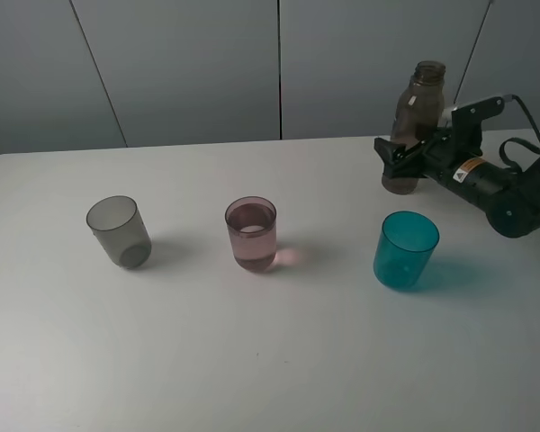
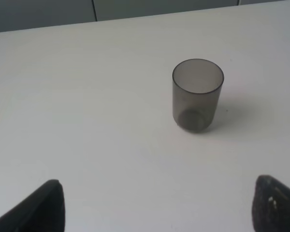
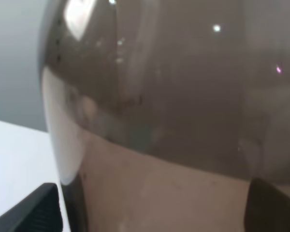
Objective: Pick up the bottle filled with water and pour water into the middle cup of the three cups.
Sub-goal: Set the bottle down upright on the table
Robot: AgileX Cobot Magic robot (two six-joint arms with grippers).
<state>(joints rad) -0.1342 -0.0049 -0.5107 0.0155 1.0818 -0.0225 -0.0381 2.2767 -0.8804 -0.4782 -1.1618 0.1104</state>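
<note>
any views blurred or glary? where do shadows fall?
Right wrist: the bottle fills the frame, soft-focused, with bright glare spots. Exterior high: sharp; the cups' shadows fall to their right, the middle cup casting a pink glow. Left wrist: clear, grey cup softly shadowed.

Bottle [image 1: 416,126]: see-through smoky brown plastic, glossy, bright highlights on the wall in the right wrist view, ribbed thread at the neck. Grey cup [image 1: 119,231]: translucent smoky plastic, smooth, slightly satin. Pink cup [image 1: 251,234]: translucent pale pink plastic, glossy. Teal cup [image 1: 405,250]: translucent teal-blue plastic, glossy, smooth wall. Table [image 1: 270,360]: white, matt, smooth, no glare, soft shadows only. Right gripper [image 1: 398,155]: black, matt, looks like hard plastic; jaws same finish. Left gripper [image 2: 157,208] fingertips [image 2: 38,210]: black, matt, faintly grainy.
</note>
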